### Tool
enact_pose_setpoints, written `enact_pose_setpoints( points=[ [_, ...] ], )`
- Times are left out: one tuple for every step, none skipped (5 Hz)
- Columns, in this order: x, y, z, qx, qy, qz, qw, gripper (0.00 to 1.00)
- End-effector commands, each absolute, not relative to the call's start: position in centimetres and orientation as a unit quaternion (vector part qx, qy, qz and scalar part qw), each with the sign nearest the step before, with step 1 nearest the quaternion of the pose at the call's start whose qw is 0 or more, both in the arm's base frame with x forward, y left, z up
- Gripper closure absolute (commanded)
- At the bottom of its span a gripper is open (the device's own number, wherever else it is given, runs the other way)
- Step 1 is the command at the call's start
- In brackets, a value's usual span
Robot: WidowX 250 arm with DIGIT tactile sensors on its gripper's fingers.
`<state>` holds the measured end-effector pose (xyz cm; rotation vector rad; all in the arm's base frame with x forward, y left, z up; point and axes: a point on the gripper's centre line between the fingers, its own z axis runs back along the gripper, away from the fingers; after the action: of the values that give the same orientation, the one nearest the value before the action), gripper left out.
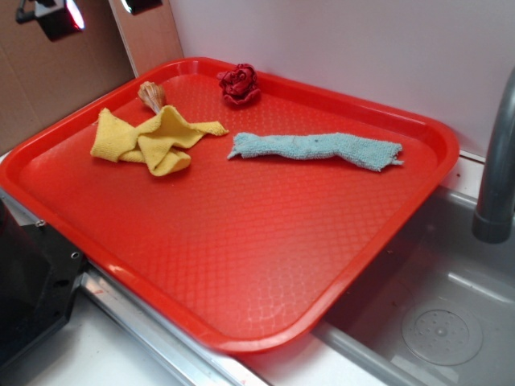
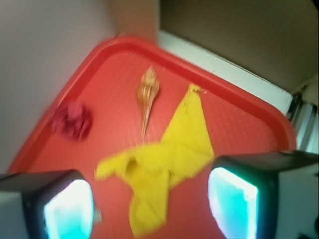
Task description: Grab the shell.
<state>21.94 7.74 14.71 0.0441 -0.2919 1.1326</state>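
The shell (image 1: pixel 150 95) is small, tan and ribbed. It lies at the tray's far left, just behind the yellow cloth (image 1: pixel 149 141). In the wrist view the shell (image 2: pixel 147 94) points lengthwise, beyond the yellow cloth (image 2: pixel 164 159). My gripper (image 2: pixel 149 206) is open and empty, high above the tray. In the exterior view only the fingertips of the gripper (image 1: pixel 92 8) show, at the top left edge above the shell.
A dark red rose-shaped object (image 1: pixel 240 84) sits at the far corner of the red tray (image 1: pixel 241 265); it also shows in the wrist view (image 2: pixel 72 121). A light blue cloth (image 1: pixel 318 149) lies mid-tray. A sink (image 1: pixel 438 322) and a faucet (image 1: pixel 495 177) are at the right.
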Motion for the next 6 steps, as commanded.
enact_pose_setpoints(
  points=[
    [25.5,13.3,9.6,0.102,-0.173,0.619,0.759,0.00],
    [25.9,14.3,7.6,0.138,-0.183,0.631,0.741,0.00],
    [25.9,15.4,5.9,0.163,-0.179,0.640,0.730,0.00],
    [25.8,16.0,4.9,0.179,-0.172,0.639,0.728,0.00],
    [26.1,15.7,4.3,0.181,-0.172,0.638,0.729,0.00],
    [26.1,15.4,3.8,0.181,-0.181,0.639,0.725,1.00]
  ],
)
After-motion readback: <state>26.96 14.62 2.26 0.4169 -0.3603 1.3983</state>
